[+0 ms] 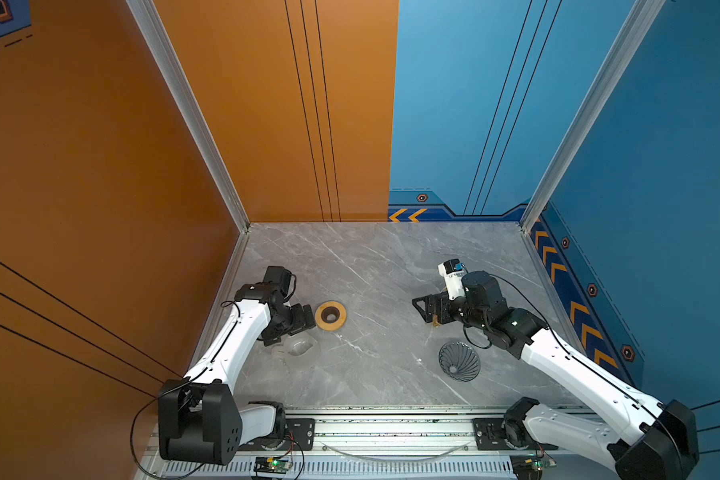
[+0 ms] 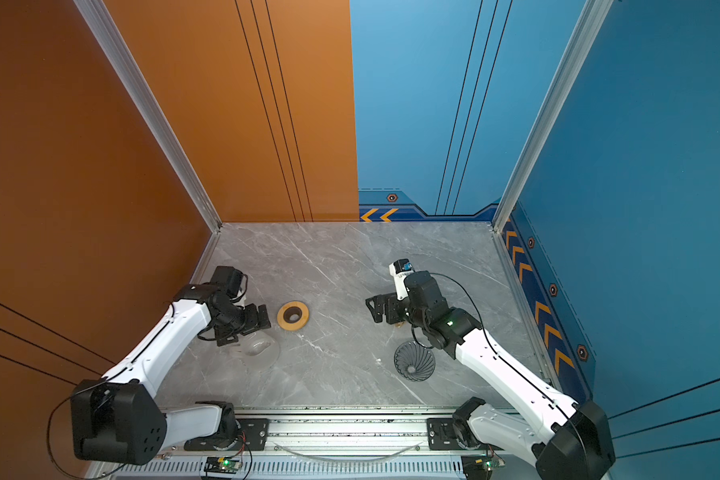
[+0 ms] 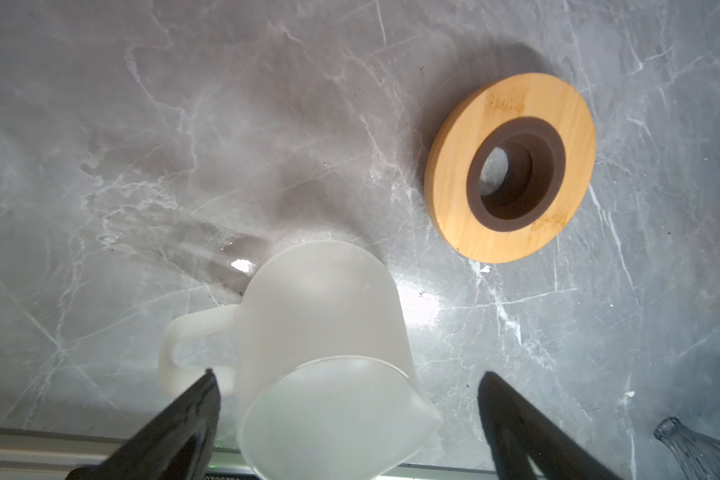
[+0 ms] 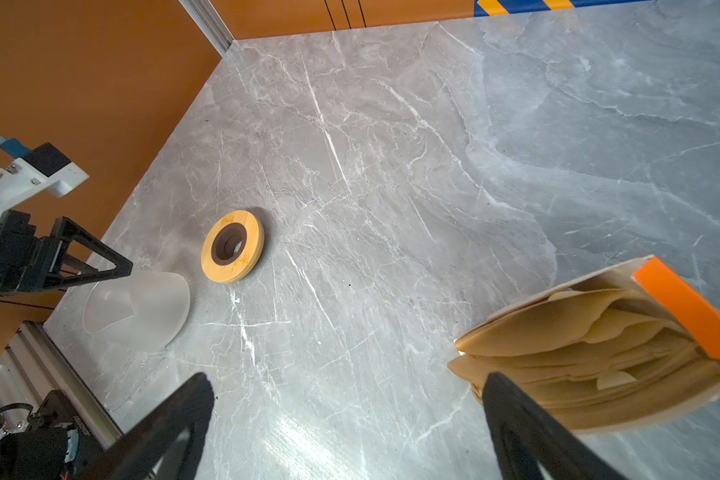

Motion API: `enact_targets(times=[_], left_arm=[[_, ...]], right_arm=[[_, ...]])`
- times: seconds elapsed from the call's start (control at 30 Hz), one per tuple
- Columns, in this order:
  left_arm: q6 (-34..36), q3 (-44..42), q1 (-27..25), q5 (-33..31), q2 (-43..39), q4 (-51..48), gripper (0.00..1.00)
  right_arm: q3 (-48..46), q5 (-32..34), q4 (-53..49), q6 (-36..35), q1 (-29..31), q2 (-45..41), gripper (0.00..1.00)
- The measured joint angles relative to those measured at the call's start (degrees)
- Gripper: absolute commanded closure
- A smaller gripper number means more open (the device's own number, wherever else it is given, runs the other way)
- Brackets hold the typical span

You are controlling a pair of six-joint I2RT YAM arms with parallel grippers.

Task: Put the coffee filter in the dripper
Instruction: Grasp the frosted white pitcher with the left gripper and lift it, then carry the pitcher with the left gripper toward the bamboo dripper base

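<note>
Progress: not begun, by the look of it. The dripper is empty and no filter has been drawn out; picking, carrying and seating all remain.
Tabletop [image 1: 383, 266]: grey marble, lower centre of both top views.
Right hand [image 4: 348, 380]: fingers wide apart, empty, just beside the filter packet [image 4: 599, 345].
Left hand [image 3: 348, 376]: fingers apart, empty, near the frosted jug [image 3: 325, 332].
Dripper [image 1: 459, 360]: lower right of centre in both top views. Dark ribbed cone with a small centre hole and nothing inside.
Coffee filter: none seen loose. Thin tan sheets are stacked in the packet, which the right hand largely hides in both top views.
</note>
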Motion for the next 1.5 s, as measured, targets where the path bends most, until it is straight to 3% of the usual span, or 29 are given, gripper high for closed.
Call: enact_targets(times=[0.43, 0.8, 1.13, 1.33, 1.5], left_arm=[[-0.61, -1.46, -1.60, 4.35, 0.68, -0.68, 0.02], [-6.84, -0.81, -13.00, 7.91, 2.78, 0.04, 0.02], [-14.03, 3.28, -21.81, 13.60, 8.94, 9.38, 0.02], [-14.45, 7.58, -24.83, 15.63, 13.55, 15.56, 0.02], [-10.91, 8.33, -25.14, 14.27, 12.57, 15.39, 0.02]], right_arm=[[-0.04, 0.35, -0.26, 0.02, 0.00, -0.66, 0.00], [-0.46, 0.61, -0.26, 0.07, 0.00, -0.66, 0.00], [-0.55, 0.63, -0.26, 0.07, 0.00, -0.79, 0.00], [-0.81, 0.63, -0.28, 0.04, 0.00, -1.18, 0.00], [-0.96, 0.66, -0.72, 0.02, 0.04, -2.34, 0.00]])
